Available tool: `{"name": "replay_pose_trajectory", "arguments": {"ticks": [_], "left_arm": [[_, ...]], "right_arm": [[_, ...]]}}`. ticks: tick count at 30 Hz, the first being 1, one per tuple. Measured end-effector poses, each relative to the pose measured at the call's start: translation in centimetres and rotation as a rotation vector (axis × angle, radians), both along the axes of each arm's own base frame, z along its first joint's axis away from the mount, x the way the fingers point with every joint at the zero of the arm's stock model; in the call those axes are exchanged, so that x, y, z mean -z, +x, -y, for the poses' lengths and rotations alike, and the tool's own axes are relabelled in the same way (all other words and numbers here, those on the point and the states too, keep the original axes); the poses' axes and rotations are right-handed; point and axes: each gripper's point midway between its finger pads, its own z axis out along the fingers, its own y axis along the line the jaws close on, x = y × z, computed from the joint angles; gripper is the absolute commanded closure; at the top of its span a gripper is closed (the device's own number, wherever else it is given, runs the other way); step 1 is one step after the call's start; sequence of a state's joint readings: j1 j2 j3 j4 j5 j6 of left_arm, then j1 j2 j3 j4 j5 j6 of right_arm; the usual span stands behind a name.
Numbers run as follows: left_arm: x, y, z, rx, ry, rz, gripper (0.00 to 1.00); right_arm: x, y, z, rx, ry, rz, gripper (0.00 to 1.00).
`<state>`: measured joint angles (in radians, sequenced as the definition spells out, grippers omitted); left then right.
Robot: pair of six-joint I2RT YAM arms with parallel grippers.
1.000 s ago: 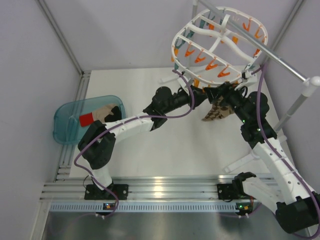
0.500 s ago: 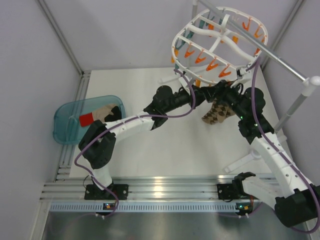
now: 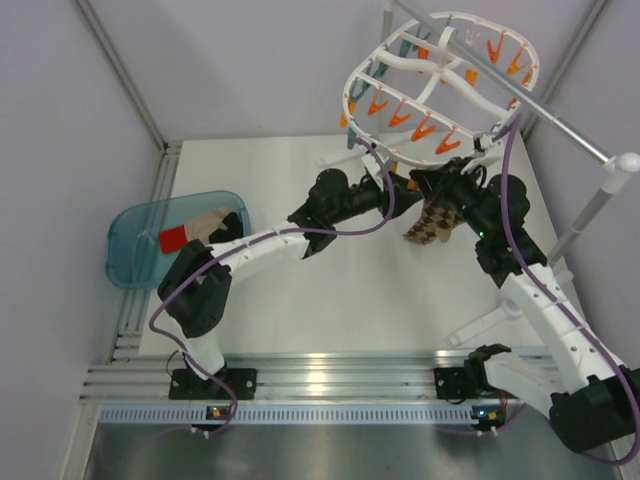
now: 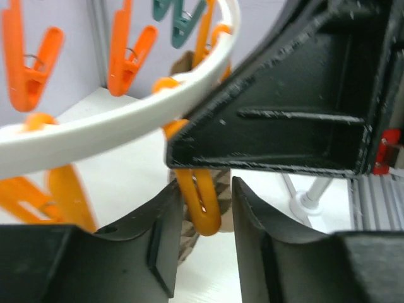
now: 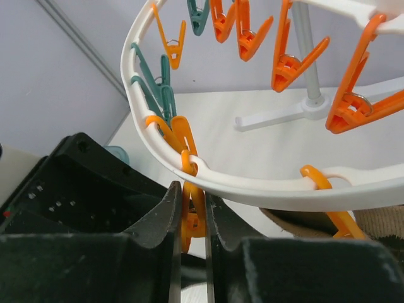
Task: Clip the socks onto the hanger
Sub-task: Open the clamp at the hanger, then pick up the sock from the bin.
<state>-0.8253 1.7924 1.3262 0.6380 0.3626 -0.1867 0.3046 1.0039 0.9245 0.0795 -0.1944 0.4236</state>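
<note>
right tool (image 5: 192,197) was clamped on an orange peg (image 5: 183,139) under the hanger (image 5: 252,185); left tool (image 4: 203,188) stood apart, straddling a peg loop (image 4: 201,216). red-tipped socks (image 3: 180,237) lay in the teal basket (image 3: 125,238) on the desk, far left, nearer the left arm.

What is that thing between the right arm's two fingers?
An orange peg hanging from the hanger. The right wrist view shows the fingers pinching it.

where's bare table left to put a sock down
Bare table runs across the front, between the left arm and the near rail, and behind the teal bin. Crowded under the hanger: both jaws, pegs, argyle sock, stand legs.
</note>
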Motion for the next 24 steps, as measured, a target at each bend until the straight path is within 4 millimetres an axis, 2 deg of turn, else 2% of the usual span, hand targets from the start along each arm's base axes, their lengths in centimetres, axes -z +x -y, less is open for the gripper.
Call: {"name": "replay_pose_trajectory", "arguments": {"ticks": [4, 6, 7, 9, 10, 14, 17, 19, 22, 24], "left_arm": [[1.1, -1.3, 0.2, 0.066, 0.050, -0.023, 0.44], [1.8, -2.1, -0.4, 0.100, 0.084, -0.056, 0.33], [2.1, -2.5, -1.0, 0.112, 0.100, -0.073, 0.32], [1.9, -2.7, -2.7, 0.116, 0.110, -0.108, 0.30], [1.7, -2.6, -3.9, 0.110, 0.113, -0.121, 0.27], [0.4, -1.5, -9.2, 0.050, 0.149, -0.170, 0.26], [-0.3, 0.2, -14.9, -0.054, 0.188, -0.210, 0.26], [-0.3, 1.6, -19.6, -0.147, 0.208, -0.264, 0.27], [1.2, 4.1, -27.7, -0.341, 0.257, -0.372, 0.27], [2.8, 4.7, -33.0, -0.462, 0.298, -0.441, 0.27]], "right_arm": [[-0.2, 0.1, 0.1, 0.007, 0.006, 0.004, 1.00], [-0.2, 0.1, 0.2, 0.010, 0.006, 0.004, 1.00], [-0.2, 0.1, 0.2, 0.012, 0.006, 0.004, 1.00], [-0.2, 0.2, 0.4, 0.018, 0.005, 0.003, 1.00], [-0.1, 0.3, 0.5, 0.020, 0.005, 0.003, 1.00], [0.0, 0.4, 0.9, 0.026, -0.003, 0.001, 1.00], [0.2, 0.5, 1.2, 0.027, -0.018, 0.001, 1.00], [0.4, 0.5, 1.4, 0.029, -0.032, 0.000, 1.00], [0.6, 0.5, 1.6, 0.028, -0.052, 0.005, 1.00], [0.6, 0.5, 1.7, 0.026, -0.064, 0.008, 1.00]]}}
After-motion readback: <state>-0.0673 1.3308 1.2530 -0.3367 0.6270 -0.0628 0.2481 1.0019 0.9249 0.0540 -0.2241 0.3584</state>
